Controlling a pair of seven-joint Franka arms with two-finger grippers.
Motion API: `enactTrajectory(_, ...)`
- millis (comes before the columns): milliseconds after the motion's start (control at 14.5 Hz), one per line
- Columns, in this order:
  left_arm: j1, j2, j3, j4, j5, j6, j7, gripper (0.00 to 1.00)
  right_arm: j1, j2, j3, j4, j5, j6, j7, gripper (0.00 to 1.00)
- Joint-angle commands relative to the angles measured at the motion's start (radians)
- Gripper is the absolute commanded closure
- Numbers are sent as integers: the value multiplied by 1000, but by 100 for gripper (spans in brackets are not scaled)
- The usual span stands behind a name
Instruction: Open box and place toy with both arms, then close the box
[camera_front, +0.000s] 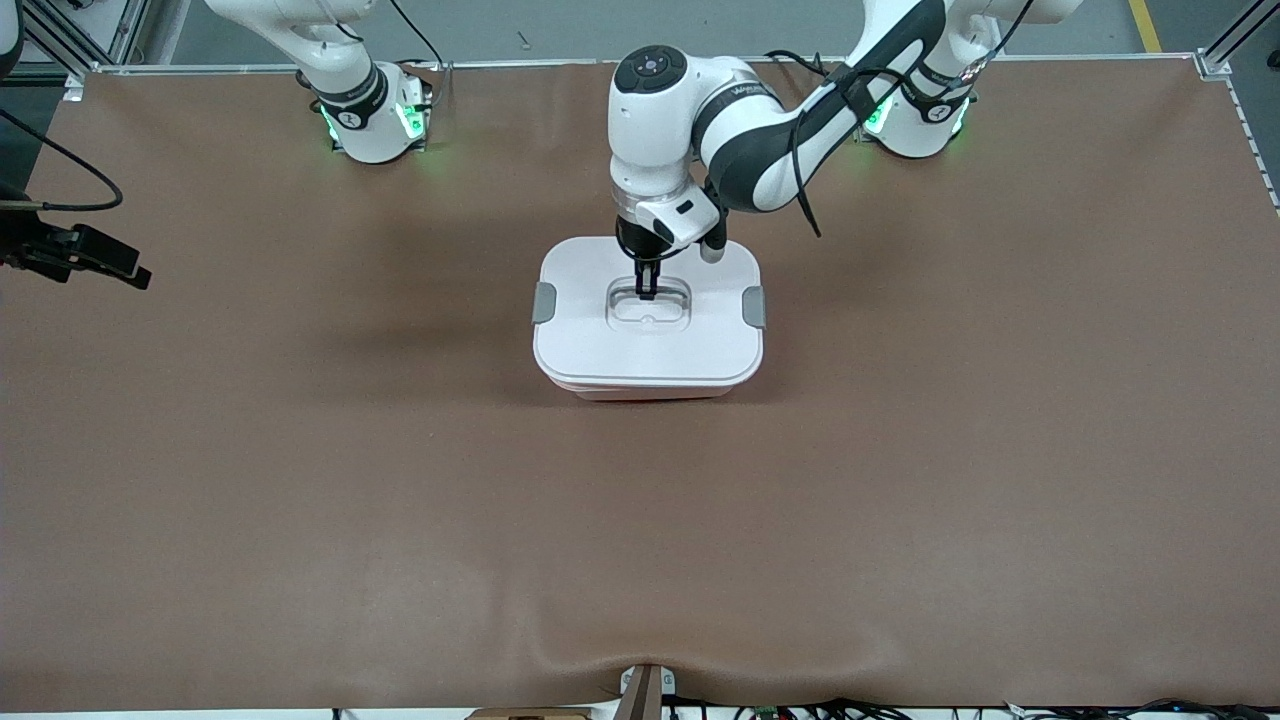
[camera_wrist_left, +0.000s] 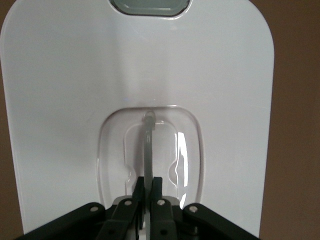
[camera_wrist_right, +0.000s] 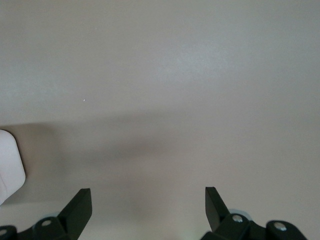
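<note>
The box stands mid-table, its pale pink tub (camera_front: 655, 390) under the white lid (camera_front: 600, 345), which rests on it. Grey clips (camera_front: 543, 302) sit at both ends of the lid. My left gripper (camera_front: 646, 292) reaches straight down into the lid's recess and is shut on the clear handle (camera_wrist_left: 148, 145). In the left wrist view the lid (camera_wrist_left: 75, 75) fills the frame and my left gripper (camera_wrist_left: 150, 182) pinches the thin handle strip. My right gripper (camera_front: 138, 276) is open and empty at the right arm's end of the table; it also shows in the right wrist view (camera_wrist_right: 147, 195). The toy is out of view.
Brown table mat (camera_front: 640, 520) spreads all round the box. A white rounded shape (camera_wrist_right: 10, 165) shows at the edge of the right wrist view; I cannot tell what it is. The arm bases stand along the table's edge farthest from the front camera.
</note>
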Motion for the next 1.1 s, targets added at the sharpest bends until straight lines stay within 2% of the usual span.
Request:
enactTrajectory(0,6,-9,-5,-19,24,21,-128,100,3,4,-1,18,-4,-8,-15,0)
enactTrajectory(1034,-1,13,-4,-13,10,13,-165,100,-1,4,-2,32,-7,-29,-18,0)
